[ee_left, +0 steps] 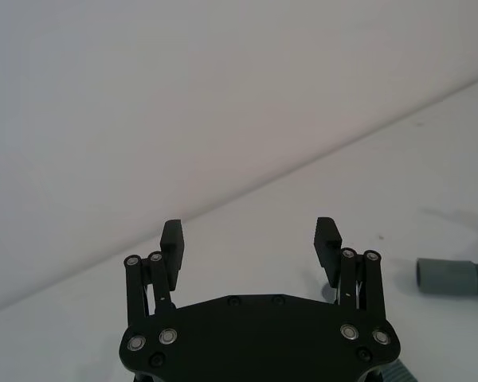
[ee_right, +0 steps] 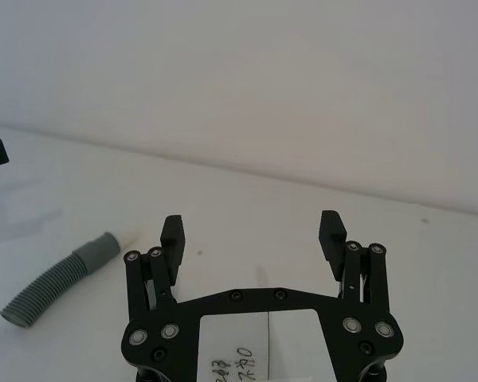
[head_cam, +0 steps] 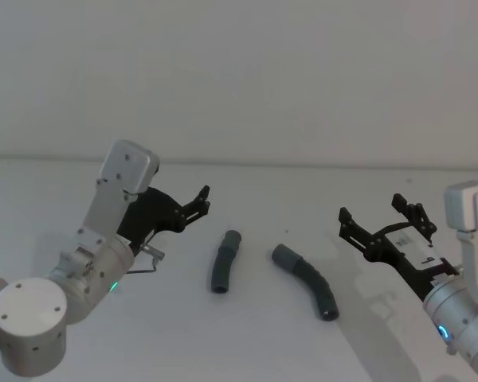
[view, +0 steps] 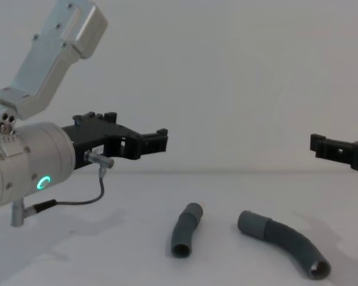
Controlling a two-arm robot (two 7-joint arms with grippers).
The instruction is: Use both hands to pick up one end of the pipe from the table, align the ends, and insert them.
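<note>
While both hose pieces lie flat on the white table (head_cam: 247, 350), neither gripper has hold of one. The short hose (head_cam: 224, 261) rests a little left of the middle, slightly bent, its length running away from the robot. The long hose (head_cam: 307, 280) lies just to its right in a gentle curve, with a smooth cuff (head_cam: 284, 255) at its far end turned toward the short piece (the two are near each other but apart, with bare table between them). Seen from the chest, the long hose's near end shows a dark open mouth (view: 318, 269) facing the robot. The left gripper (head_cam: 205, 200) hangs above the table to the left of the short hose, pointing right, with its jaws spread and nothing between them. The left wrist view confirms this, with its two black fingertips (ee_left: 173, 236) standing well apart and the long hose's cuff lying on the table off to one side. The right gripper (head_cam: 372, 208) hovers to the right of the long hose, angled toward the far left, its jaws likewise wide apart and empty. From the chest view both grippers sit at about the same height, well above the hoses.
</note>
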